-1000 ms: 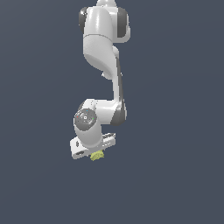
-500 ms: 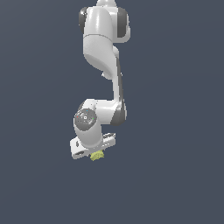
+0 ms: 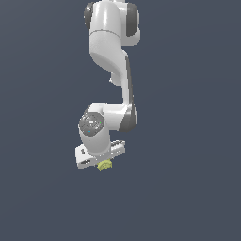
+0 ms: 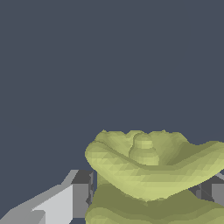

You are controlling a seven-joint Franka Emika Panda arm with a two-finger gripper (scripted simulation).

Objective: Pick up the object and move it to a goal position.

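The object (image 3: pixel 104 165) is a small yellow-green lumpy item with stacked ridged ribs, peeking out just under the white hand of the arm in the exterior view. In the wrist view the object (image 4: pixel 153 175) sits in the lower part of the frame between the two fingers, with a grey pad (image 4: pixel 81 194) pressed on one side and the other pad (image 4: pixel 213 190) on the opposite side. My gripper (image 3: pixel 102 162) is shut on it and holds it up in the air, pointing down.
The white arm (image 3: pixel 110 47) hangs down from the top of the exterior view. Behind everything is a plain dark blue-grey backdrop with no other objects in sight.
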